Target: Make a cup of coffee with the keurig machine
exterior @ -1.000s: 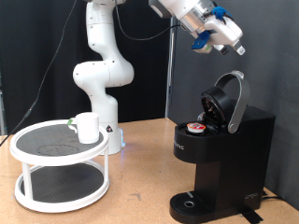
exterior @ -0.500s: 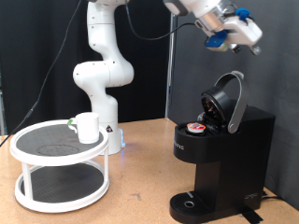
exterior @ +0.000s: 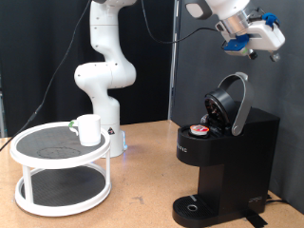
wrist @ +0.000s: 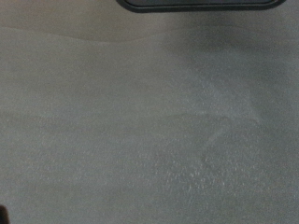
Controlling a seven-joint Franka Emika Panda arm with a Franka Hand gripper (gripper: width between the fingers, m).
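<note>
1. The gripper [exterior: 267, 43] is seen high at the exterior view's top right, above the keurig machine [exterior: 226, 157]; its jaws are open.
2. The machine's lid is raised; a red-topped pod [exterior: 199, 131] is seated inside.
3. The cup [exterior: 88, 129] is located on a white two-tier stand [exterior: 61, 167], at the exterior view's left.
4. Mostly grey surface is shown in the wrist view.

A wooden counter [exterior: 142, 195] fills the near part of the scene. Behind it hangs a mostly black backdrop [exterior: 38, 57], evenly lit. A silver-grey pole [exterior: 175, 76] stands upright at the far edge, right of centre, and dark cables [exterior: 66, 49] droop across the backdrop on the left.
</note>
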